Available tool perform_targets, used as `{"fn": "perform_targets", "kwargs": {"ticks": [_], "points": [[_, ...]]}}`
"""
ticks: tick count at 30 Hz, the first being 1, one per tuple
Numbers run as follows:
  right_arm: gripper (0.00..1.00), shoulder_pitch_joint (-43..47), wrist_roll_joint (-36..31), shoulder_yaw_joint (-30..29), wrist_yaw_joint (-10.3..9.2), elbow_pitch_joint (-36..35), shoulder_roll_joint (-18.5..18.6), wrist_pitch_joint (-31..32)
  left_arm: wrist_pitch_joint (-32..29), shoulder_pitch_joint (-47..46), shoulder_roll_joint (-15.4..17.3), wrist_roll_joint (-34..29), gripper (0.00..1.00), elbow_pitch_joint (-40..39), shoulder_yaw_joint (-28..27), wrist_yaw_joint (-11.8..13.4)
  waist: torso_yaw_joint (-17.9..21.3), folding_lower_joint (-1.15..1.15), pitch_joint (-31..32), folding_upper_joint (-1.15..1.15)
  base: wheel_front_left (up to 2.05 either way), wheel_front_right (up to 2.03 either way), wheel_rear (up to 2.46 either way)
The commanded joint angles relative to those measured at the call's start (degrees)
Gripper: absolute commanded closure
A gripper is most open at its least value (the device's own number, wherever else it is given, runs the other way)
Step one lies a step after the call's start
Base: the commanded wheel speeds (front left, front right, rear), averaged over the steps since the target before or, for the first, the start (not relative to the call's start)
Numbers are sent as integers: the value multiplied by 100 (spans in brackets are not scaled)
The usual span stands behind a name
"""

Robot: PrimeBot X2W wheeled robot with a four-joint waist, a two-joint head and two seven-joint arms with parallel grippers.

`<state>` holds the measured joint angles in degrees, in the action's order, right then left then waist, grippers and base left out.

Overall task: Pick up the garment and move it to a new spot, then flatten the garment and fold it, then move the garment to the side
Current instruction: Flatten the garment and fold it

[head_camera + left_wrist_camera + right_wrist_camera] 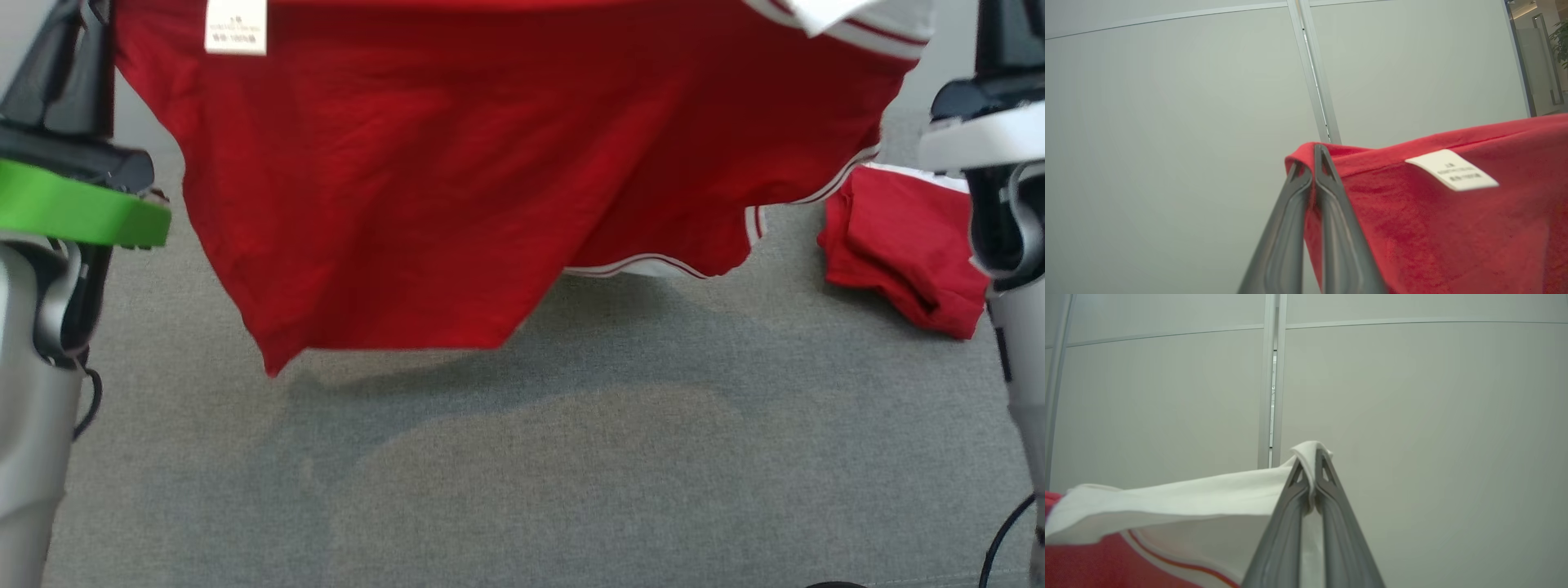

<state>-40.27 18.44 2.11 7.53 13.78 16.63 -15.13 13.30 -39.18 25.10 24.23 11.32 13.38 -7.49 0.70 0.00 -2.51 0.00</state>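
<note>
Head view: mid-move, the garment (490,204) hangs above what seems a grey counter (571,490), left hand (1312,163) and right hand (1312,465) clamped tight on its top corners; next, lower it flat.

Matt red knit cloth, white-trimmed, makes the garment (408,204); its label (1451,169), just beside the left end effector (1312,163), is smooth white fabric. That and the right end effector (1312,463) are dark, smooth, faintly glossy plastic. Below them the tabletop (571,474) is coarse grey cloth.
</note>
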Motion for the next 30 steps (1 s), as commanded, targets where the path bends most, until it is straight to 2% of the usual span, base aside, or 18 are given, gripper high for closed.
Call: {"fn": "perform_targets", "kwargs": {"ticks": [1,5,10,14,15,20,26,30], "points": [[100,-309,90,71,-9,-7,137,54,-166,-286,138,36,100,75,70,4,49,0,-214,0,0,0,0],[100,-1074,51,354,-9,75,455,281,-532,-1036,307,89,100,304,344,5,87,0,-839,0,0,0,0],[100,-2528,-200,812,-9,501,764,548,-842,-2363,408,-33,100,855,830,7,154,0,-2006,0,0,0,0],[100,-4072,-437,663,-11,1147,713,454,-689,-3718,349,-371,100,1458,1047,8,235,0,-2835,0,0,0,0],[100,-4414,-676,741,-10,1277,745,372,-576,-4038,306,-491,100,1616,1077,9,248,0,-2972,0,0,0,0],[100,-5851,-1297,442,-10,1892,653,57,-74,-5303,107,-892,100,2386,1240,12,319,0,-3286,0,0,0,0],[100,-6054,-1487,252,-10,2041,541,-1,160,-5632,-36,-916,100,2797,1173,24,413,0,-3392,0,0,0,0],[100,-5326,-1133,219,-10,1839,480,-1,187,-5080,-48,-832,100,2822,966,56,508,0,-3520,0,0,0,0]]}}
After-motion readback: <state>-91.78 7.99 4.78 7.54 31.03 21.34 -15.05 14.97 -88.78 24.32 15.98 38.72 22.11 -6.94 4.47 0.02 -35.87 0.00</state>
